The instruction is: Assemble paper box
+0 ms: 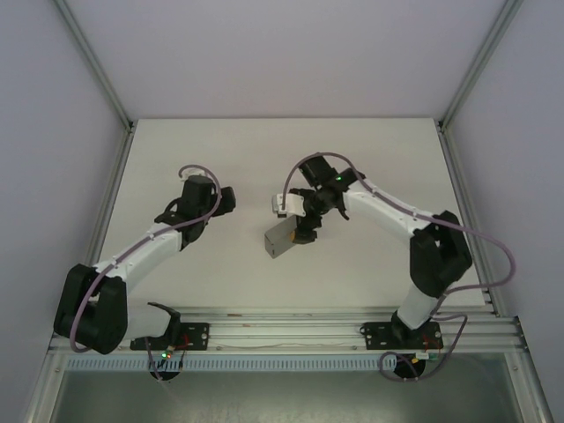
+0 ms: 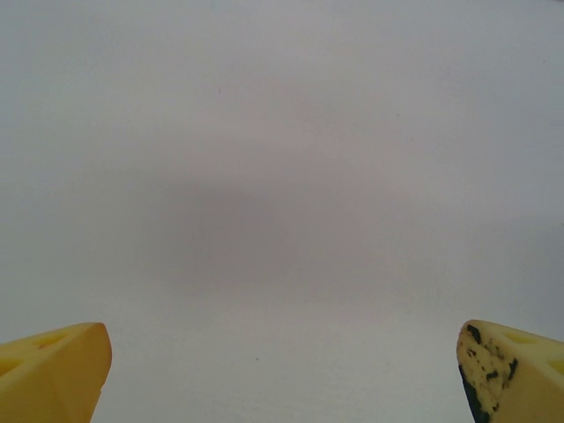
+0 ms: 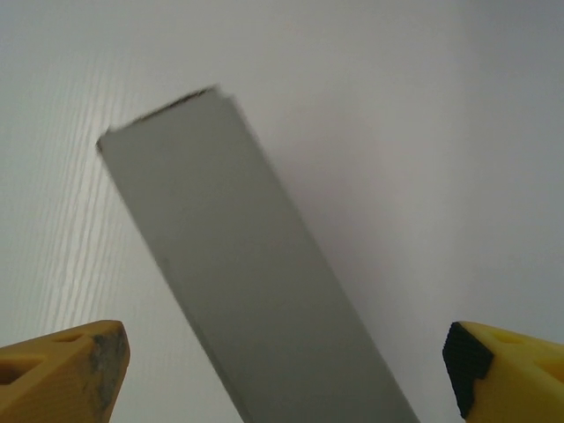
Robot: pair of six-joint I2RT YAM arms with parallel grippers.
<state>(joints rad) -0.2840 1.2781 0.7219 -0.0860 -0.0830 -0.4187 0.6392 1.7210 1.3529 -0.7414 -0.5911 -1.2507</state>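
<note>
Seen from above, the paper box (image 1: 281,238) lies on the table (image 1: 220,150) just beside the right gripper (image 1: 305,227), with the left gripper (image 1: 231,199) farther off. Left wrist: fingers (image 2: 53,370) spread over bare table. Right wrist: fingers (image 3: 62,374) spread, with the box between them unpinched and its long axis pointing away up-left.

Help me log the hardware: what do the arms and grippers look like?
The left arm and right arm have white links, black joints and looping mauve cables. The left gripper and right gripper have yellow wedge-shaped fingers with black marks on one tip of the left and both tips of the right.
</note>
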